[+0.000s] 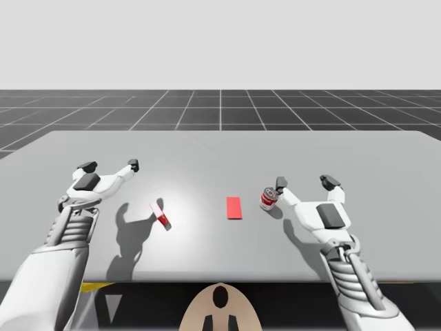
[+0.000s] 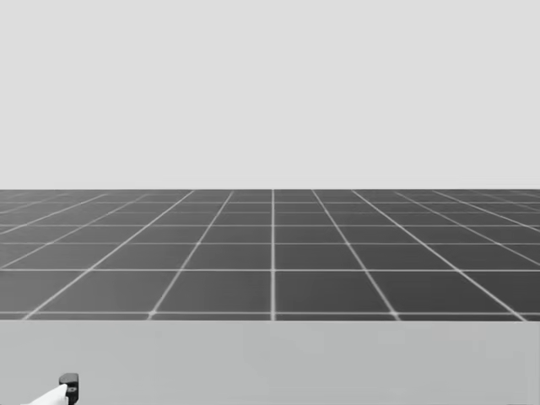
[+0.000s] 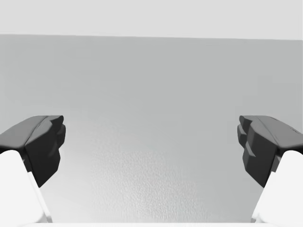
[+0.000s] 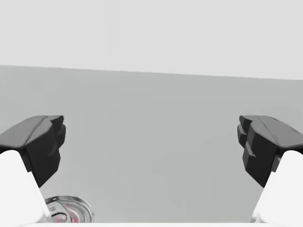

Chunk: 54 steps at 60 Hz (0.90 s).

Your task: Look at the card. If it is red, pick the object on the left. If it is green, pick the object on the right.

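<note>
High view: the red card (image 1: pixel 234 207) lies flat at the frame's centre, a thin plain rectangle on the matte grey table (image 1: pixel 358 152). Left of it a small red-and-white box (image 1: pixel 161 215) sits tilted. Right of it a red-and-white can (image 1: pixel 269 198) stands upright, silver-topped. My left claw (image 1: pixel 110 165) hangs at the left of the frame with its fingers spread wide, well apart from the box. My right claw (image 1: pixel 305 183) is just as wide, one fingertip just beside the can.

Head view: dark gridded floor (image 2: pixel 270 253) beyond the table edge; a dark fingertip (image 2: pixel 69 385) of an arm in the lower left corner.

Left wrist view: wide fingers, faintly grainy tabletop ahead.

Right wrist view: wide fingers holding nothing; the can's shiny round lid sits close beside one finger
</note>
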Each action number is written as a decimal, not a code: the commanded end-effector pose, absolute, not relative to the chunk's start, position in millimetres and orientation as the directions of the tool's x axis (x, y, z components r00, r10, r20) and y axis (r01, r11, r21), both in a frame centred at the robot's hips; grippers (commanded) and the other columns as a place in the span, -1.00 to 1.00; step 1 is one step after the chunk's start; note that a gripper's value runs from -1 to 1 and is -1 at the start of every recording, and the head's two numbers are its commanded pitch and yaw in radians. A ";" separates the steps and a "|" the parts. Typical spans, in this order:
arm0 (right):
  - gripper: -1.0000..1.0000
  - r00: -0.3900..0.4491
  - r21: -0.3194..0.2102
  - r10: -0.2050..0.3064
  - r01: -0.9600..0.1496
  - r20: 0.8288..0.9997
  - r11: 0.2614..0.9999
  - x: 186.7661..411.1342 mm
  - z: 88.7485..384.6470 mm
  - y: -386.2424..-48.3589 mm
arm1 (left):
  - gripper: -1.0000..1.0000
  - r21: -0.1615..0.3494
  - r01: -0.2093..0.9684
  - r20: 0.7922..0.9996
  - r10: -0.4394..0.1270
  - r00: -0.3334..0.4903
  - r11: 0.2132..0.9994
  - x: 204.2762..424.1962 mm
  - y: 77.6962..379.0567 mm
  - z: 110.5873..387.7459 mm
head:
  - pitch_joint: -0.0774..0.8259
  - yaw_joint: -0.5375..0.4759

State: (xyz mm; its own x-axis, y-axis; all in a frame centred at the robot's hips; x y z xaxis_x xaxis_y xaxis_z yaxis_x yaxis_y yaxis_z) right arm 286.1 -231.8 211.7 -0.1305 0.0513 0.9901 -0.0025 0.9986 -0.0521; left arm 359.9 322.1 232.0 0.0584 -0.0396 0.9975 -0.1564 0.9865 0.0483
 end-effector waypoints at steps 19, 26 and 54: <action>-1.00 -0.119 0.030 -0.030 -0.004 0.992 1.000 280.0 216.4 -223.3 | -1.00 0.039 -0.165 0.998 -0.029 0.063 0.986 358.3 325.3 235.3 | -0.43 0.05; -1.00 -0.118 0.009 -0.009 0.004 0.993 1.000 280.3 215.8 -222.8 | -1.00 0.045 -0.162 0.997 -0.035 0.062 0.986 358.0 325.1 235.6 | -0.15 0.03; -1.00 -0.121 -0.006 0.006 -0.001 0.993 1.000 280.6 215.9 -223.8 | -1.00 0.066 -0.150 0.997 -0.059 0.053 0.986 356.0 324.8 238.3 | 0.63 -0.01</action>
State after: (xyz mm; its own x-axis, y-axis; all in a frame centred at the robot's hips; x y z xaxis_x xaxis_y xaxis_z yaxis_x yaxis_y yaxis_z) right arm 281.4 -227.4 217.1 -0.1233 0.0204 0.9922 -0.0026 0.9998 -0.0209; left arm 356.7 325.0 237.5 0.0550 -0.0517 0.9971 -0.1542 0.9862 0.0596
